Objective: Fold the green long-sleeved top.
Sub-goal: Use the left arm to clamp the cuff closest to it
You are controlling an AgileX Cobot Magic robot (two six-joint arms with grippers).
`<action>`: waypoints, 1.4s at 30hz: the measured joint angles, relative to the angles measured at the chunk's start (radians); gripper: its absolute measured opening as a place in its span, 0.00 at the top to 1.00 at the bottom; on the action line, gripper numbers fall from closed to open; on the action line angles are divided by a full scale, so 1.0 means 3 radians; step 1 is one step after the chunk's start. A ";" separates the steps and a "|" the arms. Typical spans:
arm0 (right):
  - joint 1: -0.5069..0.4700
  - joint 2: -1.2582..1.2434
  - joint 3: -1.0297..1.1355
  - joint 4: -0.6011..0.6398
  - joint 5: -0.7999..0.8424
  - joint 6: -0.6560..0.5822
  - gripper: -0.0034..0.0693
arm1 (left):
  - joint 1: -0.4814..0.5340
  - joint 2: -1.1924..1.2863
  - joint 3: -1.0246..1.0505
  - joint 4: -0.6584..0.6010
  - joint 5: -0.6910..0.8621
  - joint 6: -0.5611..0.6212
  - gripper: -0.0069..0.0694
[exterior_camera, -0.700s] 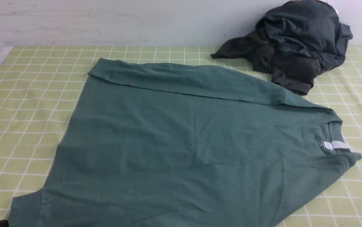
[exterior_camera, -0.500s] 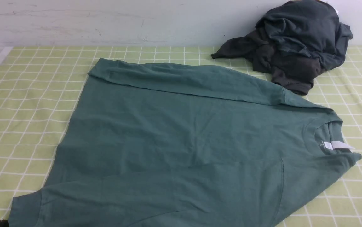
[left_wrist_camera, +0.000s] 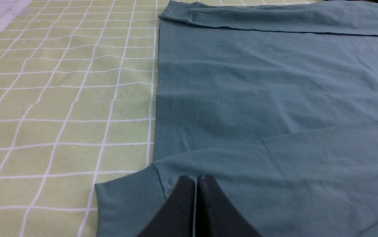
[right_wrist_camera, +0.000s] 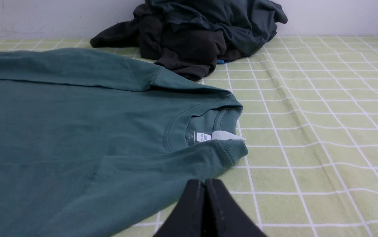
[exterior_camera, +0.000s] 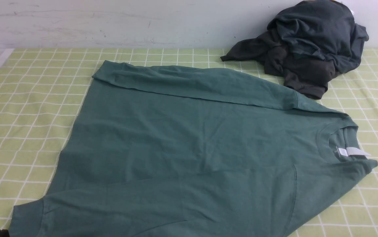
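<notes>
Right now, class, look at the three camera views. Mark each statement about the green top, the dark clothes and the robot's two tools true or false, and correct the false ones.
1. The teal-green long-sleeved knit top lies spread out on the green checked cloth. True.
2. The top's white neck label points to the robot's left. False: the collar and label are at the right end.
3. The pile of dark charcoal and slate-grey garments sits at the front left. False: it is at the back right, against the wall.
4. The left tool and the right tool are both shut. True.
</notes>
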 joint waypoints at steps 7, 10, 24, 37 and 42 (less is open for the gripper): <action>0.0032 0.0000 0.0000 0.0000 0.0000 0.0000 0.97 | 0.0000 0.0000 0.0000 0.0000 0.0000 0.0000 0.91; 0.0032 0.0000 0.0000 0.0000 0.0000 0.0000 0.97 | 0.0000 0.0000 0.0000 0.0000 0.0000 0.0000 0.91; 0.0032 0.0000 0.0014 0.0244 -0.0685 0.0191 0.97 | 0.0000 0.0000 0.0010 0.0006 -0.1275 0.0014 0.91; 0.0032 0.0000 0.0014 0.0668 -0.3083 0.1203 0.97 | 0.0000 0.0000 0.0010 -0.0104 -0.3421 -0.0300 0.91; 0.0032 0.0000 -0.0036 0.0350 -0.3068 0.1691 0.97 | 0.0000 0.0018 -0.0251 -0.0188 -0.3153 -0.0460 0.91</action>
